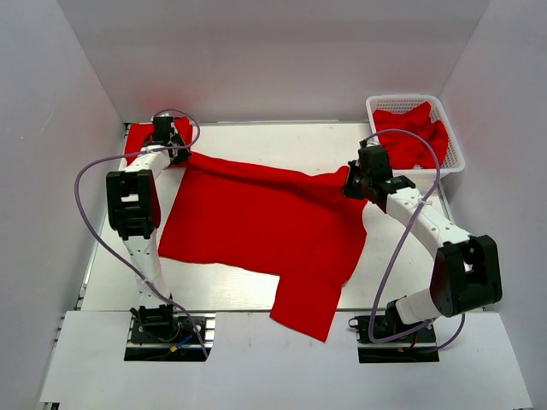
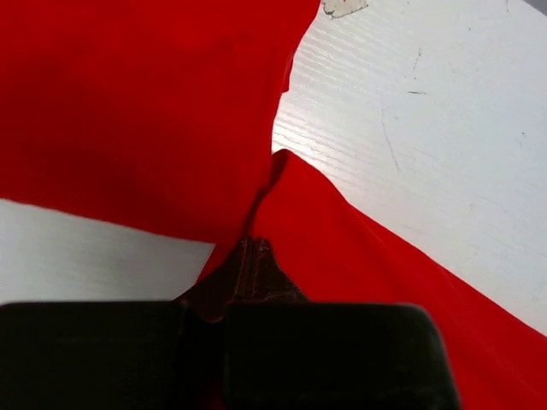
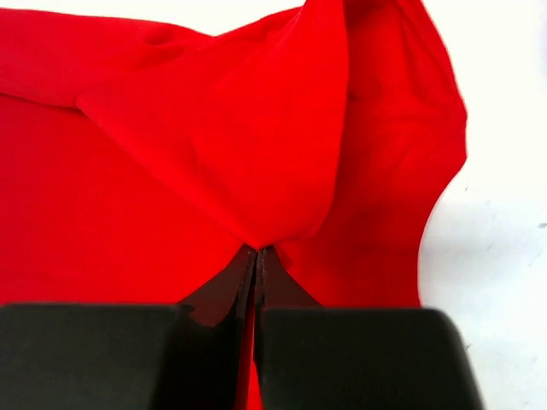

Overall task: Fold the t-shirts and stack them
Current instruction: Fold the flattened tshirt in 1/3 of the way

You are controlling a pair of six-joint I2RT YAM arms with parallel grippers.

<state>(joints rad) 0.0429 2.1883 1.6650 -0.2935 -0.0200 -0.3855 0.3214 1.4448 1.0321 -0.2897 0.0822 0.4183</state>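
Note:
One red t-shirt (image 1: pixel 256 226) lies spread across the middle of the table, with one part hanging over the near edge. My left gripper (image 1: pixel 177 155) is shut on its far left corner. In the left wrist view, this gripper (image 2: pixel 255 244) pinches a ridge of the same t-shirt (image 2: pixel 376 265). My right gripper (image 1: pixel 354 184) is shut on the far right corner. The right wrist view shows those jaws (image 3: pixel 258 249) closed on bunched red cloth (image 3: pixel 256 154). Another red t-shirt (image 1: pixel 137 139) lies folded at the far left, behind the left gripper, also seen as a flat t-shirt (image 2: pixel 128 111).
A white lattice basket (image 1: pixel 377 103) stands at the far right corner and holds more crumpled red t-shirts (image 1: pixel 416 137). White walls close in the table on three sides. Bare white table (image 1: pixel 282 141) shows behind the spread shirt.

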